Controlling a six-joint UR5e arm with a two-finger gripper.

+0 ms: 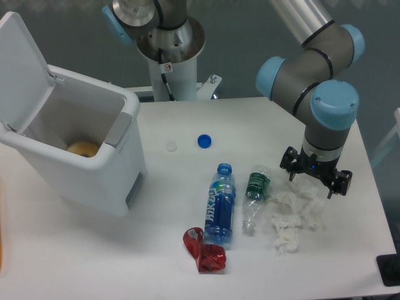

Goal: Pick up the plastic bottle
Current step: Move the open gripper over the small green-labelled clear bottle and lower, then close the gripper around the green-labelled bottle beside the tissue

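Hovering over crumpled tissue (294,215), my pincer (316,181) stood open, holding nothing; the plastic bottle (255,197) lay at its nine o'clock.

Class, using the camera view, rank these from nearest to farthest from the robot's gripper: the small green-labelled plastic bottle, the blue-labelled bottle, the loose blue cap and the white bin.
From the gripper:
1. Plastic bottle, lying just left of it, beside the crumpled tissue.
2. Blue-labelled bottle, lying further left, alongside the first.
3. Blue cap, toward the table's back, left of centre.
4. White bin, open, at the far left.
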